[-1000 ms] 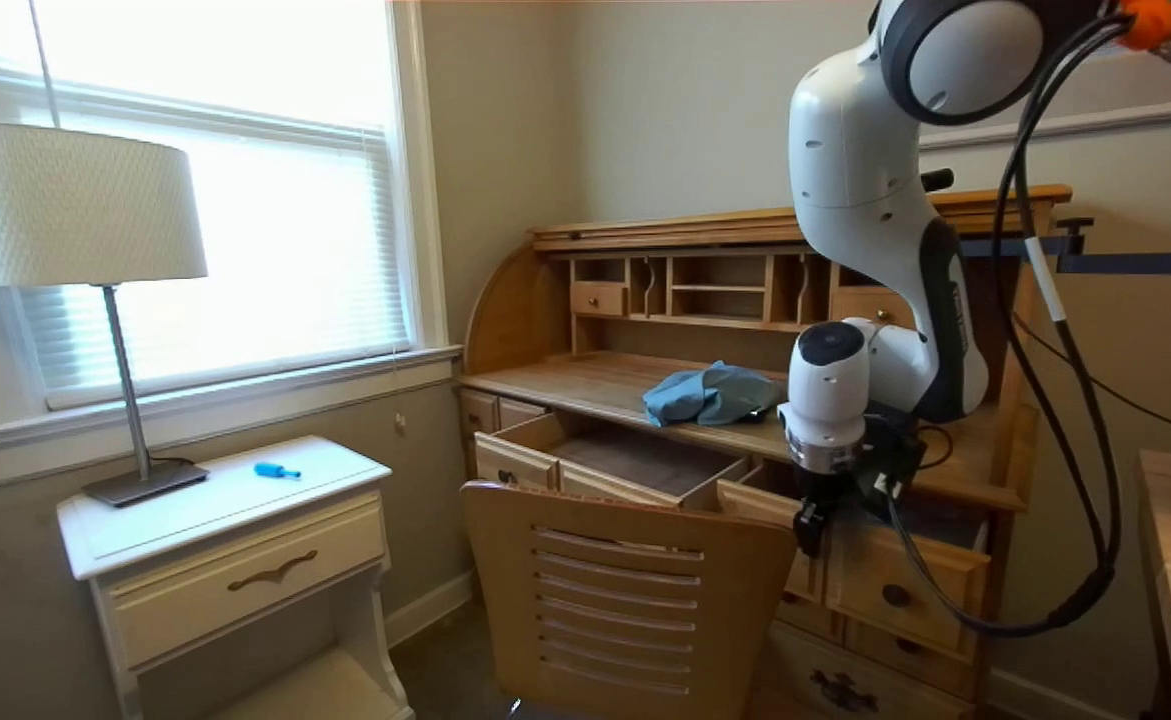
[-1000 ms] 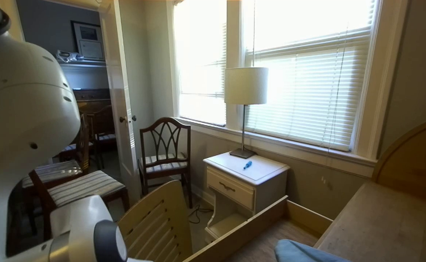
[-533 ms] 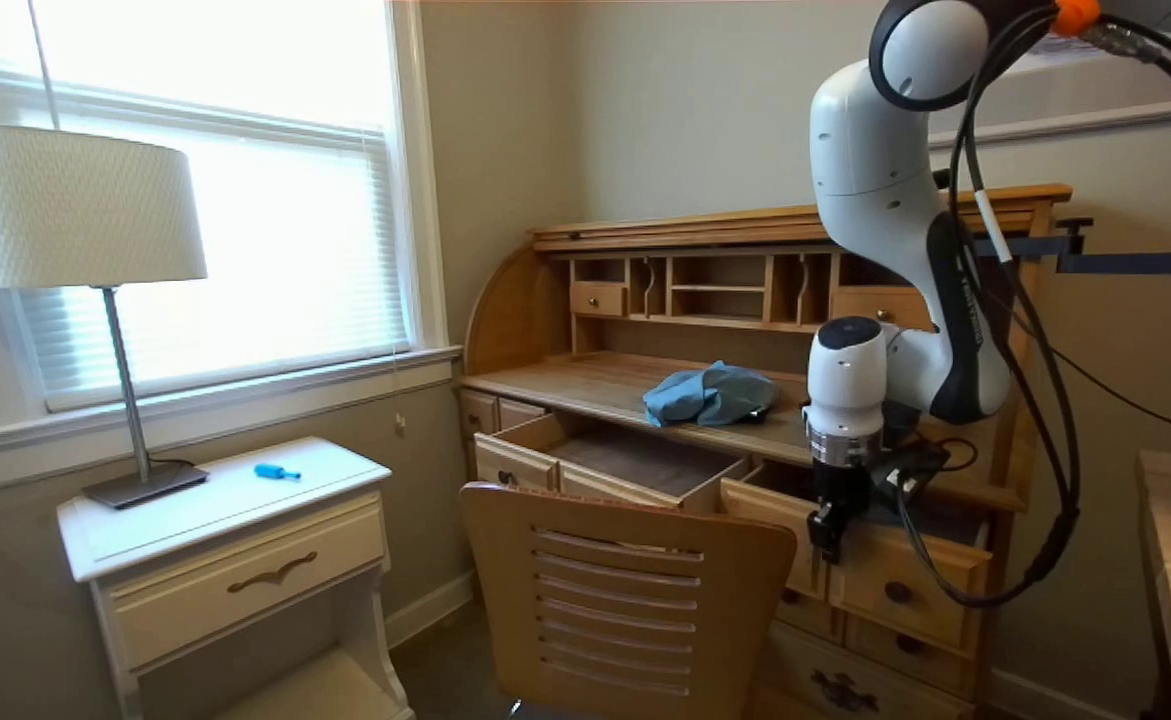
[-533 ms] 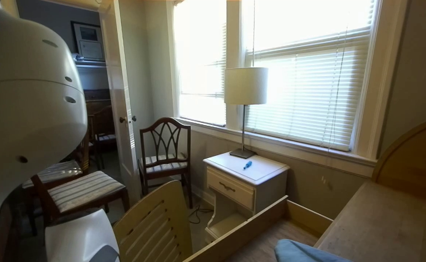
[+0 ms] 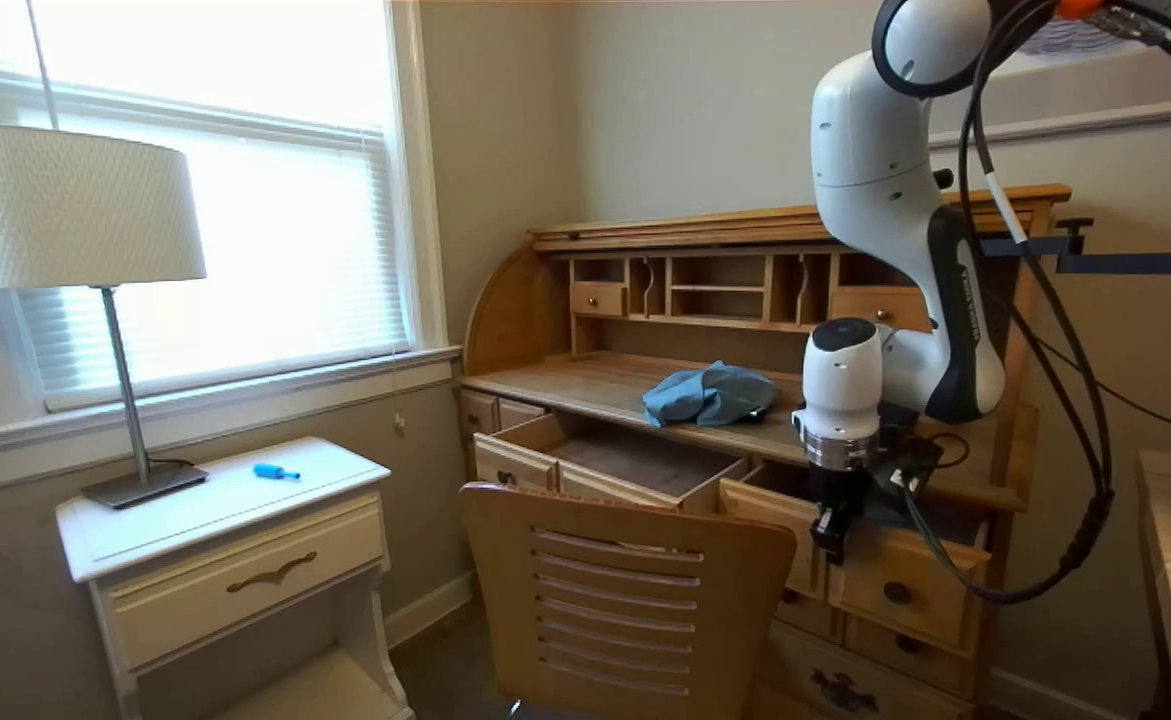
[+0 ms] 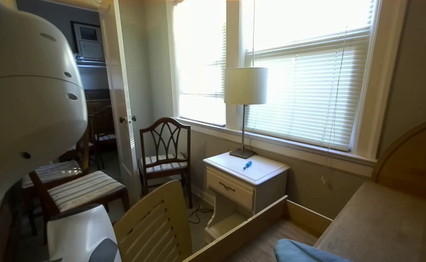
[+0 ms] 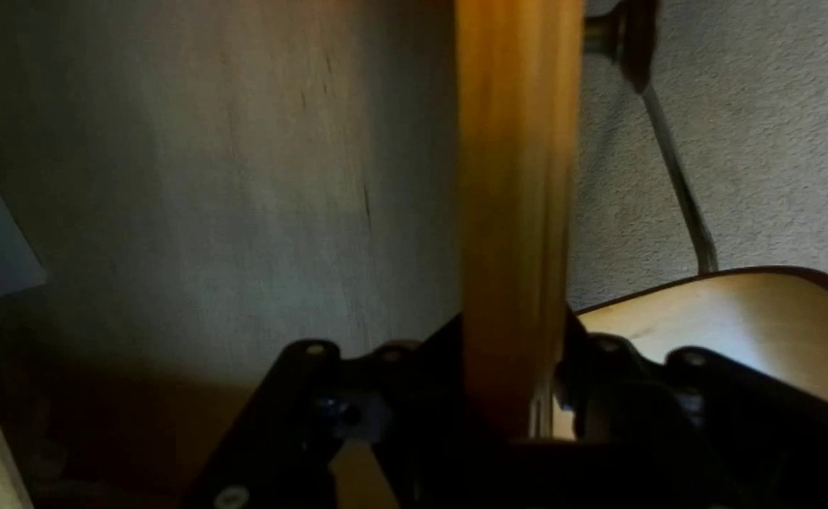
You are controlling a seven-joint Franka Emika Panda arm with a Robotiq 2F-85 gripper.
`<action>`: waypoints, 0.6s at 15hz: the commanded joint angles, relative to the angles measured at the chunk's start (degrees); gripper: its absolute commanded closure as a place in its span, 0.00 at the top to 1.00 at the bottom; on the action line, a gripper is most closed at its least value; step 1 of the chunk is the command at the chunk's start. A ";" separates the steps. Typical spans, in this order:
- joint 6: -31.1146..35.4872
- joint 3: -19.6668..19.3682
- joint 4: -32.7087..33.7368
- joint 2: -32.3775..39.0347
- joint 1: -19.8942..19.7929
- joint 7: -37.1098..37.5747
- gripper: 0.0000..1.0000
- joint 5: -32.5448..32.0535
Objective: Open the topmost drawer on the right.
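The topmost drawer, honey pine with a raised panel and a small dark pull, stands partly out on the right of the desk. My gripper points down at the left end of its front in an exterior view. In the wrist view the gripper has the drawer's front board between its dark fingers, shut on it. Beyond the board the pull shows, blurred, off to the side of my grip. The drawer's grey-brown floor lies left of the board.
A slatted chair back stands close to the drawers and shows beside the right finger in the wrist view. A wide flat drawer is pulled out. Blue cloth lies on the desktop. Cables hang from the arm.
In an exterior view the arm and gripper have shifted right and slightly down over the last second, mostly in the first half. The topmost drawer has not visibly moved.
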 commanded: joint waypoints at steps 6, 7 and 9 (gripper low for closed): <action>-5.59 -0.64 -3.54 -6.10 10.38 -1.60 0.06 -2.56; -5.40 -0.79 -3.87 -6.39 11.57 -0.97 0.06 -2.65; -5.26 -0.91 -4.40 -7.01 13.55 0.12 0.06 -2.97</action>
